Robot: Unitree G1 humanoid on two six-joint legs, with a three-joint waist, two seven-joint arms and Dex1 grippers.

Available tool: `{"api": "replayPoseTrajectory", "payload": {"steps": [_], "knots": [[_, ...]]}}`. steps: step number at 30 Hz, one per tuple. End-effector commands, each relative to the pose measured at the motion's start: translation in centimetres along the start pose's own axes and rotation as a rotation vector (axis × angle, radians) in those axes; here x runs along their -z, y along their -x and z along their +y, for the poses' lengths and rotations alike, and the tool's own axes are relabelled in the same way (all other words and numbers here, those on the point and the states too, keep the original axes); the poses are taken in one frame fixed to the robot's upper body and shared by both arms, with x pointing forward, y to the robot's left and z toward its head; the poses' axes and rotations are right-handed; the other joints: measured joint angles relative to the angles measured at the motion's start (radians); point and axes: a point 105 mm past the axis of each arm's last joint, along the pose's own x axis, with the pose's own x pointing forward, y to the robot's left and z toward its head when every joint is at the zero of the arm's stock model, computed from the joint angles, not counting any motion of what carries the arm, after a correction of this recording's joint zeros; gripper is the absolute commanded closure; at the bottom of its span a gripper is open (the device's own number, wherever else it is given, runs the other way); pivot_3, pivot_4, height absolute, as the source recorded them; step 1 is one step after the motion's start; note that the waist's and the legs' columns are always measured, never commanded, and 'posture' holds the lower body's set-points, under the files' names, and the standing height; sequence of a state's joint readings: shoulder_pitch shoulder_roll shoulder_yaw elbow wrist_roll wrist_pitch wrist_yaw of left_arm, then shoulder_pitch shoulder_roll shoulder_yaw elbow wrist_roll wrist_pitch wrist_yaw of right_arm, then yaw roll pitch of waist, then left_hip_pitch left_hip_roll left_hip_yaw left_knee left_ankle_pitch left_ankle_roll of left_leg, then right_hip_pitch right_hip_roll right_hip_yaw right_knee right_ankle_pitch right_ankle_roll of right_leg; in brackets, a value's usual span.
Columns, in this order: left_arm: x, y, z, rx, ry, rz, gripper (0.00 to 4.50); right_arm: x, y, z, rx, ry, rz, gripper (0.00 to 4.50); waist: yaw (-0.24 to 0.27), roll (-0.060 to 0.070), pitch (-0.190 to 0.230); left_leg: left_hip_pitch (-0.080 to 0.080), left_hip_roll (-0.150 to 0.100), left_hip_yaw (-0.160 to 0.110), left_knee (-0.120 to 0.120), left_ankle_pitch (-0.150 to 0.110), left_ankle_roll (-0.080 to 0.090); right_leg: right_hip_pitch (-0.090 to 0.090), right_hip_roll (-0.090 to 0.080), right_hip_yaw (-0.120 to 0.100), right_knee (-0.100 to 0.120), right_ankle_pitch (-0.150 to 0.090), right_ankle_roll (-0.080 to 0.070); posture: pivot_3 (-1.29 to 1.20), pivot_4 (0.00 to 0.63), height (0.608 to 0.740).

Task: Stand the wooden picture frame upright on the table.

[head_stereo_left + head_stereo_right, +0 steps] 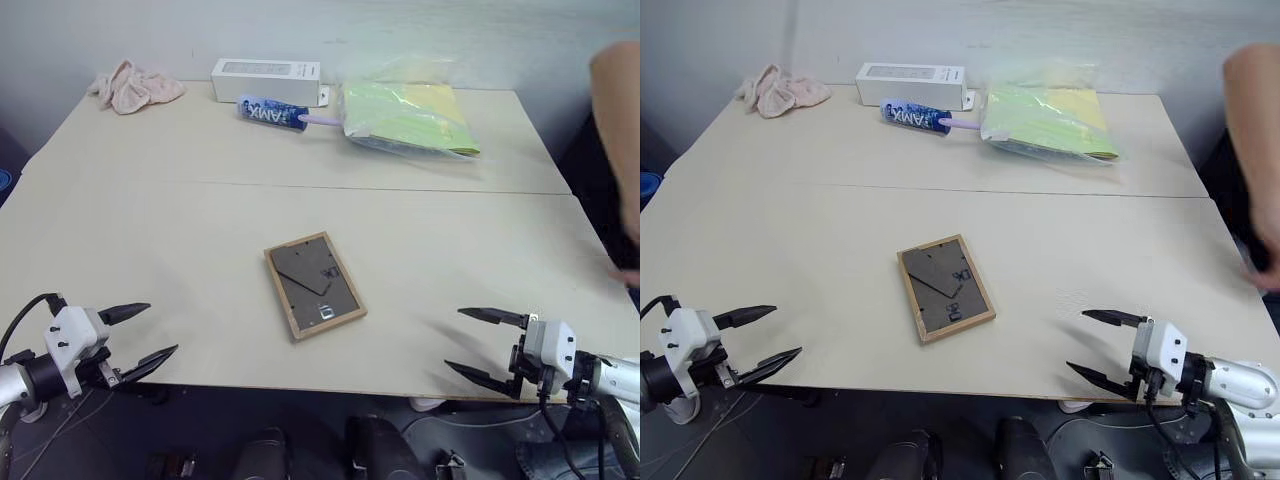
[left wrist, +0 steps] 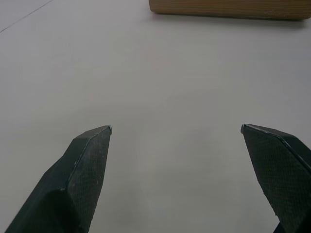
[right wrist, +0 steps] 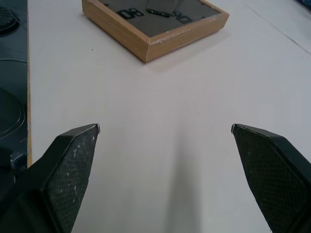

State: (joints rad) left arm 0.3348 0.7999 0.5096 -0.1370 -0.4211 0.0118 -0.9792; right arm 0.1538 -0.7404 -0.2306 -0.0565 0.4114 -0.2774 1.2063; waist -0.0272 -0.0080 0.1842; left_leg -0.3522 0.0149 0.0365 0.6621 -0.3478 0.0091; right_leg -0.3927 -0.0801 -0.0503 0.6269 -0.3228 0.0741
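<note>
None of the job is done yet. The wooden picture frame [image 1: 314,285] is lying flat, back side up, in the middle of the desk [image 1: 150,230]. I am holding my left end effector [image 1: 138,333] and right end effector [image 1: 482,346] wide open and empty, well apart from it.

The bench [image 1: 200,210] is lit evenly and softly from above, without glare; only faint, short shadows are cast beside the wooden picture frame [image 1: 314,285] and under the fingers [image 3: 73,165]; a person's arm [image 1: 615,110] at the edge is blurred; the near fingers are rendered slightly soft in the wrist views.
</note>
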Motion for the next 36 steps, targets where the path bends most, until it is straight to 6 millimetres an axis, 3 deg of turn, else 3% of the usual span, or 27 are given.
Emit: {"api": "replayPoseTrajectory", "payload": {"steps": [1, 5, 7, 10, 13, 19, 21, 30, 36], "knots": [[-0.5, -0.2, 0.3, -0.011, 0.027, -0.012, 0.0, -0.4, -0.7, -0.1, -0.015, 0.012, -0.032, 0.01, 0.0, 0.0, 0.0, 0.0, 0.0, 0.0, 0.0, 0.0, -0.001, 0.0, 0.0, 0.0, 0.0, 0.0, 0.0, 0.0, 0.15, 0.74], [-1.3, -1.2, 0.4, 0.001, 0.057, -0.029, 0.0, -1.0, -1.9, -0.3, -0.041, 0.002, -0.065, 0.01, 0.001, 0.0, 0.0, 0.0, 0.0, 0.0, 0.0, 0.001, -0.001, 0.0, 0.0, 0.0, 0.0, 0.0, 0.0, 0.0, 0.15, 0.74], [-2.2, -3.9, 0.3, 0.006, 0.044, -0.047, 0.19, -1.6, -4.4, -1.3, -0.048, 0.004, -0.076, 0.38, 0.001, 0.0, 0.0, 0.0, 0.0, 0.0, 0.001, 0.001, -0.002, 0.0, 0.0, 0.0, 0.0, 0.0, 0.0, 0.0, 0.15, 0.74], [-3.0, -8.1, -0.2, 0.008, 0.061, -0.022, 0.93, -1.8, -8.1, -2.9, -0.026, 0.058, -0.057, 1.3, 0.0, 0.0, 0.0, 0.0, -0.001, 0.0, 0.003, 0.004, -0.004, 0.0, 0.0, 0.0, 0.001, 0.002, 0.001, 0.0, 0.15, 0.74], [-3.7, -10.2, -0.9, 0.035, 0.082, -0.027, 1.87, -2.0, -10.1, -4.1, 0.01, 0.078, -0.056, 2.33, 0.0, 0.0, 0.0, -0.002, -0.001, 0.0, 0.002, 0.004, -0.006, -0.002, 0.001, 0.0, 0.002, 0.003, 0.0, 0.0, 0.15, 0.74], [-4.1, -13.2, -2.5, 0.107, 0.111, -0.003, 3.83, -2.6, -13.0, -4.2, -0.011, 0.118, -0.072, 4.47, 0.0, 0.0, 0.0, -0.007, 0.0, 0.002, 0.004, 0.004, -0.005, -0.005, 0.002, -0.002, 0.003, 0.003, 0.001, 0.0, 0.15, 0.74], [-4.7, -14.0, -3.1, 0.13, 0.119, -0.035, 4.38, -2.7, -13.6, -3.7, -0.033, 0.12, -0.076, 4.5, 0.001, 0.0, 0.0, -0.007, 0.0, 0.002, 0.005, 0.004, -0.005, -0.005, 0.002, -0.002, 0.003, 0.003, 0.002, 0.0, 0.15, 0.74], [-5.5, -16.5, -3.3, 0.15, 0.128, -0.048, 4.38, -3.5, -13.8, -1.5, -0.106, 0.057, -0.068, 4.5, 0.001, 0.0, 0.0, -0.006, 0.0, 0.001, 0.008, 0.005, -0.005, -0.004, 0.002, -0.002, 0.008, 0.003, 0.002, 0.0, 0.15, 0.74], [-5.5, -17.2, -3.3, 0.156, 0.129, -0.053, 4.38, -3.9, -13.3, -0.9, -0.101, 0.044, -0.06, 4.5, 0.003, 0.0, 0.0, -0.006, 0.0, 0.001, 0.008, 0.005, -0.005, -0.004, 0.002, -0.002, 0.009, 0.003, 0.002, 0.0, 0.15, 0.74]]}}
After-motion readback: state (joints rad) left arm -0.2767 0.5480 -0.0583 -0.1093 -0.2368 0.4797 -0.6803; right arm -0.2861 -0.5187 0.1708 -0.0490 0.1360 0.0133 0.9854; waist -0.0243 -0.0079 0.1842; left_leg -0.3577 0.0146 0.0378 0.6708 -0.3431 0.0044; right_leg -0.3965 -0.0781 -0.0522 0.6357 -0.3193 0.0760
